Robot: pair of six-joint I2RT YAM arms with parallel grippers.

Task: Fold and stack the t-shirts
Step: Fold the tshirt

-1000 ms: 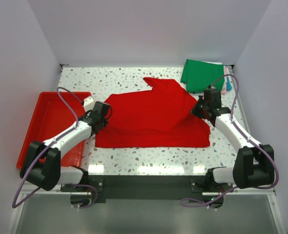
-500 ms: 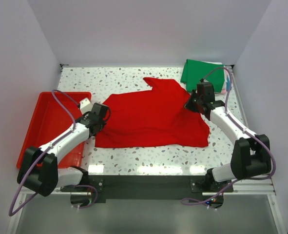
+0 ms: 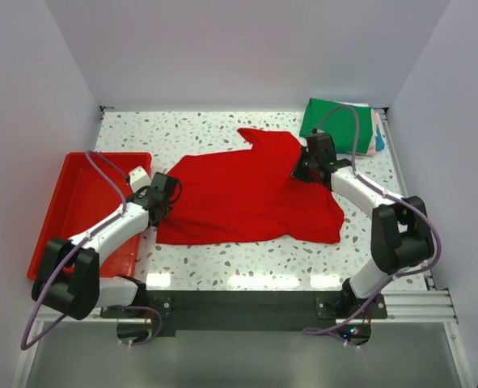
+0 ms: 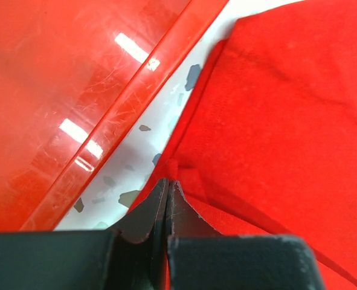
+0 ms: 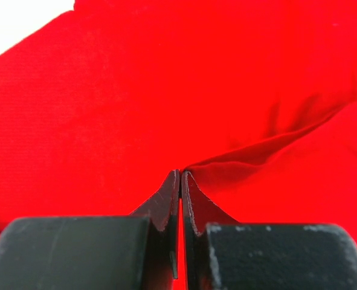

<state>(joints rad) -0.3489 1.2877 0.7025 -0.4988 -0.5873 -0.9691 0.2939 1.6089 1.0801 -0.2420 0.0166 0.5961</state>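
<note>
By the tray (image 3: 46, 230) at the left edge, the left gripper (image 3: 167, 199) clamps the hem of the red t-shirt (image 3: 239, 198) spread mid-table, while the right gripper (image 3: 303, 171), pinching its right side, has drawn it inward, starting the fold.

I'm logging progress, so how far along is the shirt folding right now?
Done: a folded green t-shirt tops the stack at the back right. In hand: the left gripper and right gripper each pinch an edge of the red t-shirt, which lies mostly flat. Left: folding and stacking it.
</note>
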